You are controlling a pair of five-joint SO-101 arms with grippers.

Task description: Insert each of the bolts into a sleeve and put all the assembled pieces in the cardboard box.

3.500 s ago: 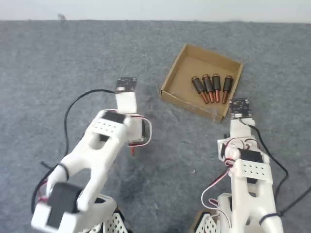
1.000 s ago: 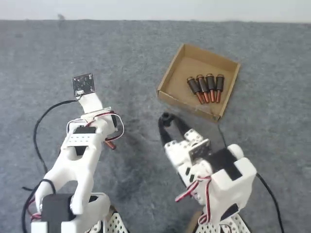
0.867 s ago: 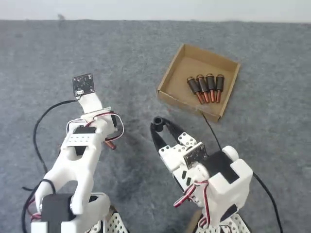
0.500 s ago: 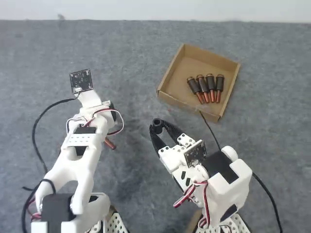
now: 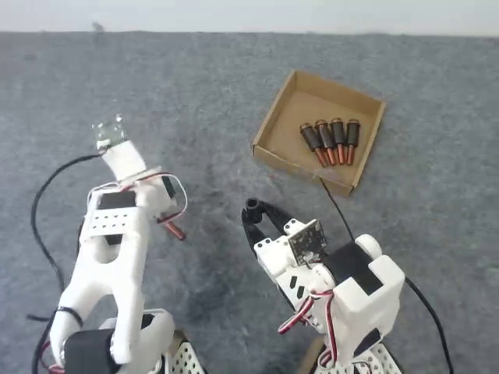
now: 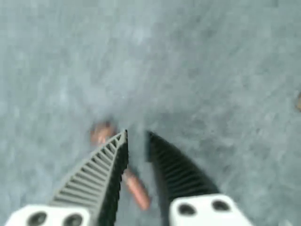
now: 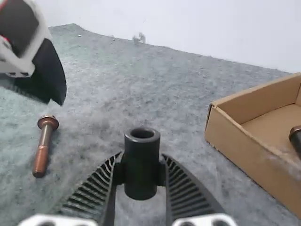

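A copper bolt (image 5: 173, 227) lies on the grey mat beside the left arm. In the left wrist view my left gripper (image 6: 136, 141) hovers just over the bolt (image 6: 136, 190), fingers a narrow gap apart and holding nothing. My right gripper (image 7: 141, 162) is shut on a black sleeve (image 7: 141, 160), held upright with its hole facing up, above the mat in front of the cardboard box (image 5: 269, 125). The bolt (image 7: 43, 147) lies flat off to one side of the sleeve, under the left arm's dark finger (image 7: 44, 70). In the high view the sleeve (image 5: 253, 206) sits mid-table.
Several assembled bolt-and-sleeve pieces (image 5: 331, 142) lie side by side in the box. The box's near wall (image 7: 249, 141) stands close beside the held sleeve. A white wall edges the far side of the mat.
The left arm swung to the left, its wrist now over the bolt's left side. The right arm brought the sleeve left, away from the box. The bolt shifted to the left.
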